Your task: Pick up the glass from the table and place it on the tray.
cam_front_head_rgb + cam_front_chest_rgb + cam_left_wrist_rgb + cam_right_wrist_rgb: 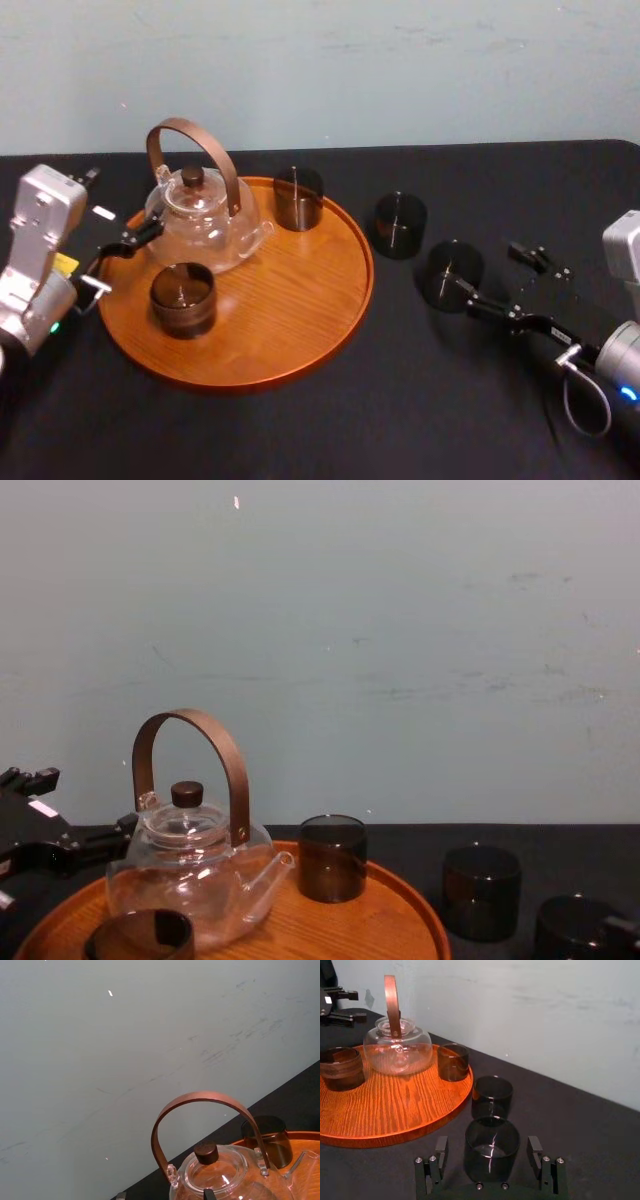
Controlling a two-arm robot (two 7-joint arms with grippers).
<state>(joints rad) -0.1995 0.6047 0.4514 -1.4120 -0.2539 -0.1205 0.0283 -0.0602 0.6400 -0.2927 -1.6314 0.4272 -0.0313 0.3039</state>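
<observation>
Dark smoked-glass tumbler stands on matte black table, right of round orange-brown wooden tray, just ahead of spread fingers of right gripper, contact unclear; left gripper idle, fingers apart, at tray's left edge

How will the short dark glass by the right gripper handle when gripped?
The short dark glass tumbler is probably rigid but breakable, being glass. Its smooth, shiny wall may slip in the open right gripper facing it. Squat and wide, it likely won't tip.
</observation>
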